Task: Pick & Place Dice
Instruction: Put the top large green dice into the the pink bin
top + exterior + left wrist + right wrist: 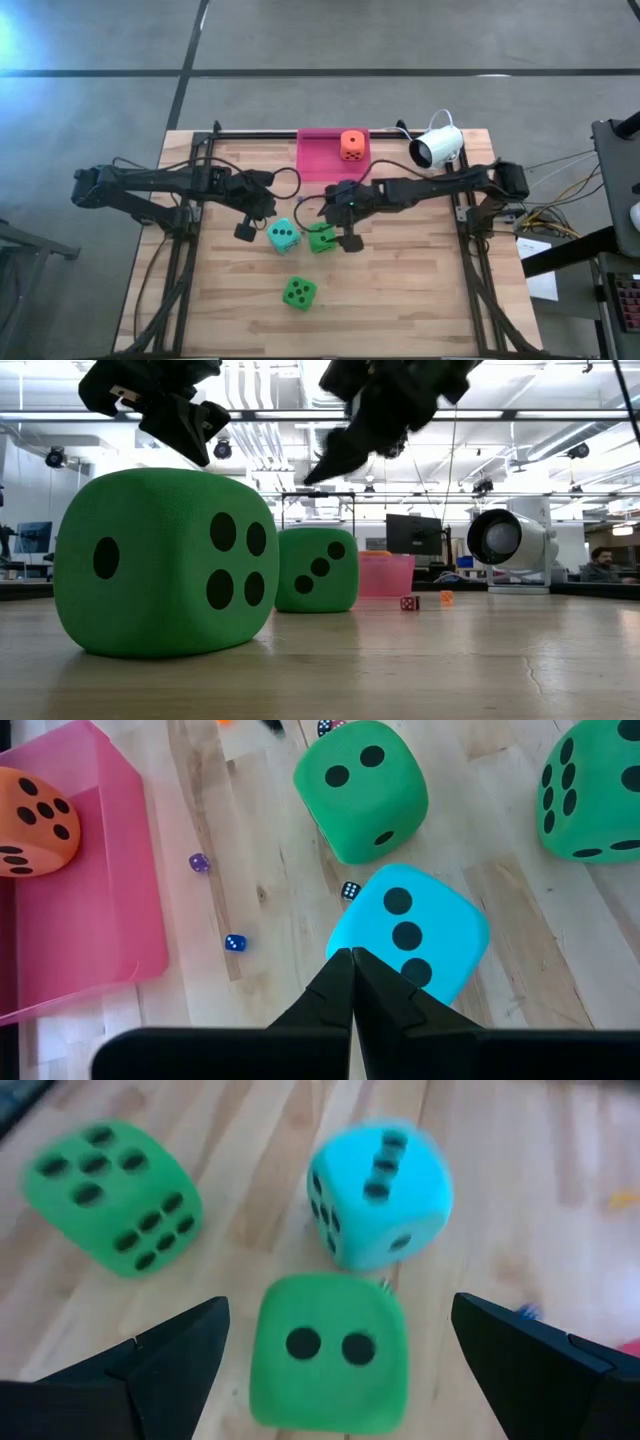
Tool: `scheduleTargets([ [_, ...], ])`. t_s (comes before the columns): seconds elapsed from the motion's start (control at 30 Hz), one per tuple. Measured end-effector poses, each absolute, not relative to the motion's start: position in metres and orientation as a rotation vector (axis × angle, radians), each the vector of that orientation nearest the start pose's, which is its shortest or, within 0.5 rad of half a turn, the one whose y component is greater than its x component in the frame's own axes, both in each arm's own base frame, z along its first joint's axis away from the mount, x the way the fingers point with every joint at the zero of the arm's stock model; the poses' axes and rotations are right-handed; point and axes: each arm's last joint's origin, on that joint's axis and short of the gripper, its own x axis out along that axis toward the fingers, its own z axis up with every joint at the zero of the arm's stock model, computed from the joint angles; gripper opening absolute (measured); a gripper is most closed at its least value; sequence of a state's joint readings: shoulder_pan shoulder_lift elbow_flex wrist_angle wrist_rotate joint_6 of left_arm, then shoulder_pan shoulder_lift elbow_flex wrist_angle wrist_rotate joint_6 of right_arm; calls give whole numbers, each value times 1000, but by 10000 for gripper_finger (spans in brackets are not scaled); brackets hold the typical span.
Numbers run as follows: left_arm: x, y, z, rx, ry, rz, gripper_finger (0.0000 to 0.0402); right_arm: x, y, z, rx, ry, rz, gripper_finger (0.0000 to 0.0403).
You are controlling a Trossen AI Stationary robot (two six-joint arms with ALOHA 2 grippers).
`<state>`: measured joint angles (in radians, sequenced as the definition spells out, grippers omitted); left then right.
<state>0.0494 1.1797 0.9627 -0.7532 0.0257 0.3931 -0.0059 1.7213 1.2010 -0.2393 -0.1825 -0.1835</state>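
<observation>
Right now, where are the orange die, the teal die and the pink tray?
orange die (351, 146): high view, top face.
teal die (283, 236): high view, top face.
pink tray (318, 158): high view, bare floor.

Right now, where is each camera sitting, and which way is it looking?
High view: above the table, looking straight down; both arms show, plus the orange die in the pink tray.
Low view: at tabletop height, looking level past a green die; both arms hang from above.
Left wrist view: looks past the shut left gripper at the teal die.
Right wrist view: looks between the open right gripper fingers.
Both wrist views share the teal die.
</observation>
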Motion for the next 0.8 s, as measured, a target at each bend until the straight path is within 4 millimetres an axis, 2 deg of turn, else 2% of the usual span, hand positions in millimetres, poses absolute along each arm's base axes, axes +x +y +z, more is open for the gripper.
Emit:
scheduleTargets([
  [0.07, 226, 10, 274, 325, 959, -169, 8, 378, 3, 215, -77, 767, 229, 380],
  [0.13, 226, 10, 274, 325, 960, -169, 8, 382, 3, 209, -75, 787, 228, 380],
  [0.27, 226, 10, 274, 325, 959, -168, 8, 388, 3, 208, -73, 781, 227, 380],
  [0.8, 225, 10, 273, 322, 966, -169, 8, 387, 2, 198, -54, 815, 165, 380],
])
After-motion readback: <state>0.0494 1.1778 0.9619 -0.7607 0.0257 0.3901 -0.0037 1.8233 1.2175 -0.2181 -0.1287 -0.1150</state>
